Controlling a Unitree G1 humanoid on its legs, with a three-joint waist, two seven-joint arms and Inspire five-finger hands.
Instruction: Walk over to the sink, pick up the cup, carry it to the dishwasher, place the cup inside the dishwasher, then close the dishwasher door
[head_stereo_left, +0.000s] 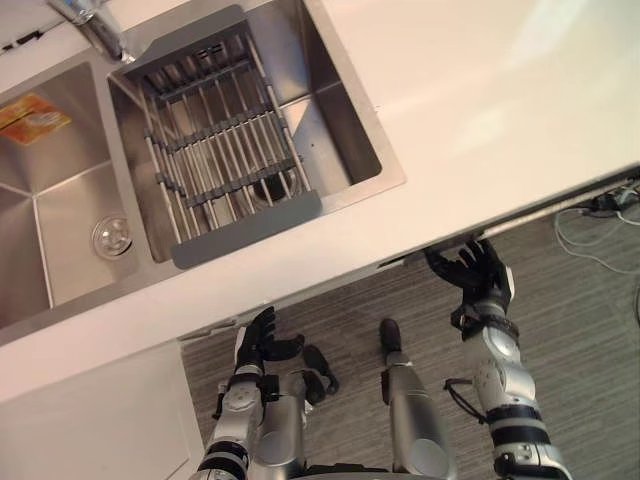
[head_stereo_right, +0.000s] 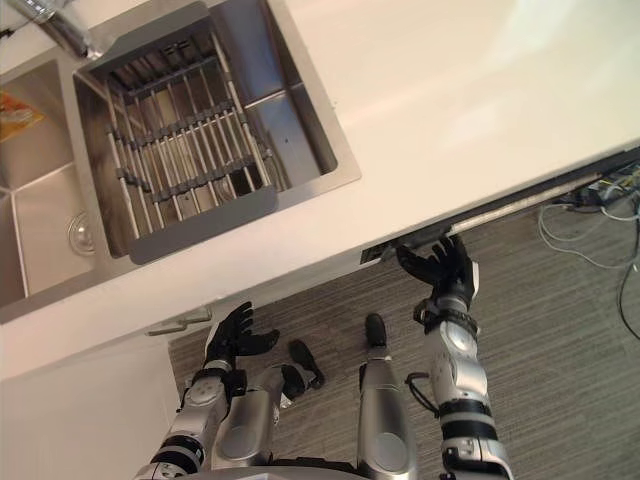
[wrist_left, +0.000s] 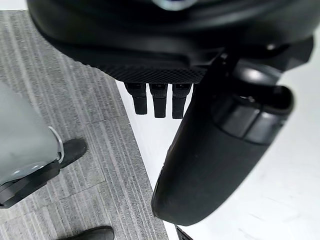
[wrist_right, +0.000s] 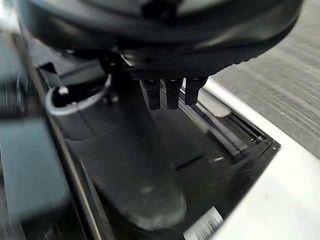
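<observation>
**Door-closing step: the right hand (head_stereo_left: 472, 272) reaches up to the dark-edged dishwasher door (head_stereo_right: 530, 200) under the white countertop (head_stereo_left: 480, 100).**
Both hands are empty with fingers loosely spread; the left hand (head_stereo_left: 262, 338) hangs low by the white cabinet front (head_stereo_left: 90, 410). I cannot tell where the cup is; it is likely already inside. The door's edge lies just past the right fingertips, so the next move probably calls for a flat push until it seats. Well beyond the hands are one stainless steel sink (head_stereo_left: 340, 130) with two basins and one grey slatted rack (head_stereo_left: 215, 140).
</observation>
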